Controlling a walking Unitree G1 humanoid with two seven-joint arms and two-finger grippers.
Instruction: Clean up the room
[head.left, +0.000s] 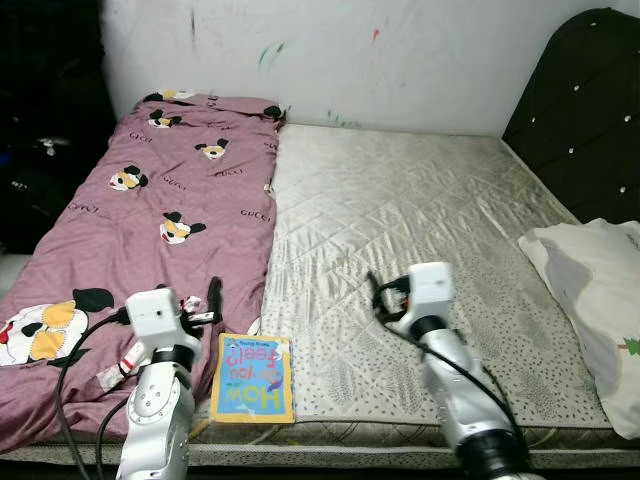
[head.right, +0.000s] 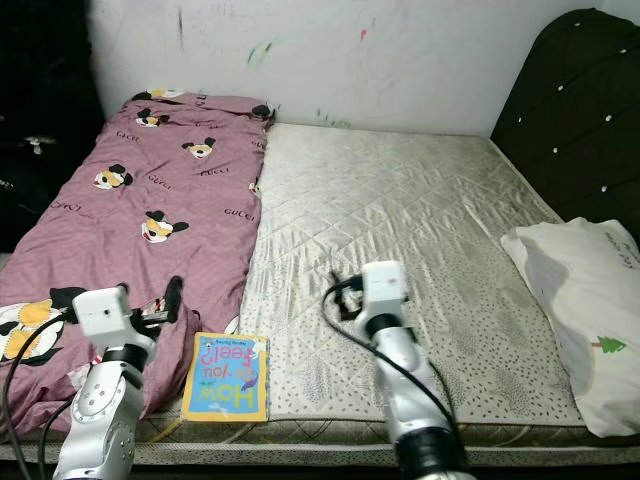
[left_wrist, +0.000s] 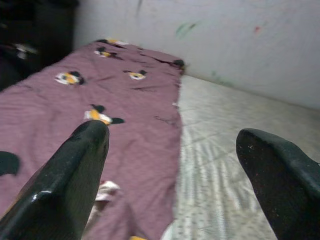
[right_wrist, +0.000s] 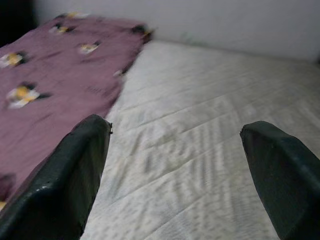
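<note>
nearby, book (head.left: 253, 378) on mattress (head.left: 420, 220) edge beside purple blanket (head.left: 150, 210); pillow (head.left: 595, 300) far right; left end effector (left_wrist: 175, 165) and right end effector (right_wrist: 175, 170) both spread, empty.

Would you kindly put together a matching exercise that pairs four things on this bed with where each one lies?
Things:
1. picture book
2. purple blanket
3. white pillow
4. black headboard

Places:
A. against the bed's right side
B. spread over the bed's left part
C. at the near edge, beside the left hand
D. on the mattress, near its right edge

Pairs: 1-C, 2-B, 3-D, 4-A
</note>
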